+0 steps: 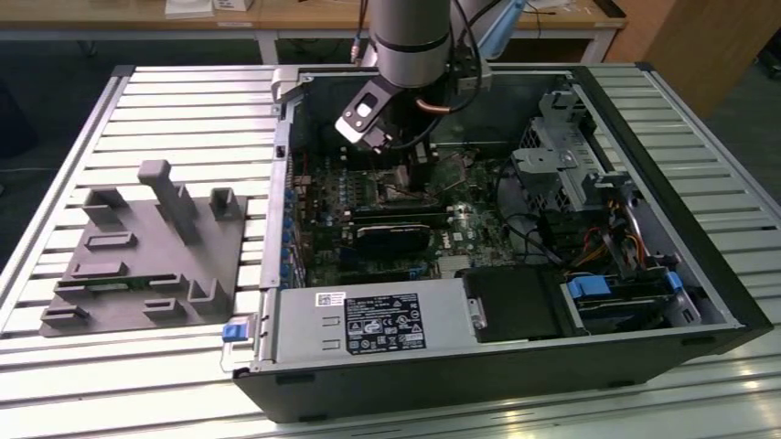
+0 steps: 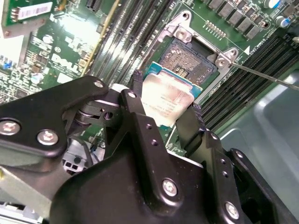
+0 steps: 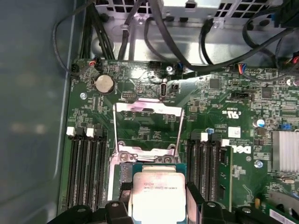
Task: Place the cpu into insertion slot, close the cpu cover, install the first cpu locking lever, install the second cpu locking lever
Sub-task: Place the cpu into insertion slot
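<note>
My gripper (image 2: 166, 100) is shut on the cpu (image 2: 163, 106), a small square chip with a pale metal face, pinched by its two opposite edges between black fingers (image 2: 136, 88). The first wrist view shows the same cpu (image 3: 158, 195) in the gripper (image 3: 158, 198). It hangs just over the near edge of the insertion slot (image 2: 187, 58), a dark square socket with a silvery rim. The cpu cover (image 3: 148, 107) stands flipped open beyond the socket. In the exterior view the gripper (image 1: 407, 154) reaches down into the open computer case.
Long black memory slots (image 3: 86, 168) flank the socket on both sides. A thin metal lever rod (image 2: 266, 78) juts out beside the socket. Cables (image 3: 187, 46) cross the case wall beyond the board. A grey fixture block (image 1: 146, 256) sits on the table at the exterior view's left.
</note>
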`<control>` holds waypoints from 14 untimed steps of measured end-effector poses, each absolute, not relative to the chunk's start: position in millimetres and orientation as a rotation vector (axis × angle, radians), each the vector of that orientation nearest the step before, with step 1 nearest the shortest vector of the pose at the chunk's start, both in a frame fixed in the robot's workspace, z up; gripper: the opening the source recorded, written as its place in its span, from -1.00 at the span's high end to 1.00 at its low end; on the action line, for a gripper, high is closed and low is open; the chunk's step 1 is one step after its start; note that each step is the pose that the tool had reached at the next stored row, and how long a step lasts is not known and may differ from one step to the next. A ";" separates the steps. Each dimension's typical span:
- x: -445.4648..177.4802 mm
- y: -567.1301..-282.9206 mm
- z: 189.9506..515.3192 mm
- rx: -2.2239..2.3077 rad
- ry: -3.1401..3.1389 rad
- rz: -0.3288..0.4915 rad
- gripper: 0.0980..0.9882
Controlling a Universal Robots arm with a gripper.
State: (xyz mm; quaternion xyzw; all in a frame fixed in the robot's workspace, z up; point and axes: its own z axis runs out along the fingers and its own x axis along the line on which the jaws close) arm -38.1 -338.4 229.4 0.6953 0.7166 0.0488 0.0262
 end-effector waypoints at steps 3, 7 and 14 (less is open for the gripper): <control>-39.3 -335.2 227.4 2.147 2.216 0.151 0.01; -42.2 -333.2 224.1 2.147 2.216 0.151 0.01; -47.5 -330.7 215.5 2.146 2.217 0.151 0.01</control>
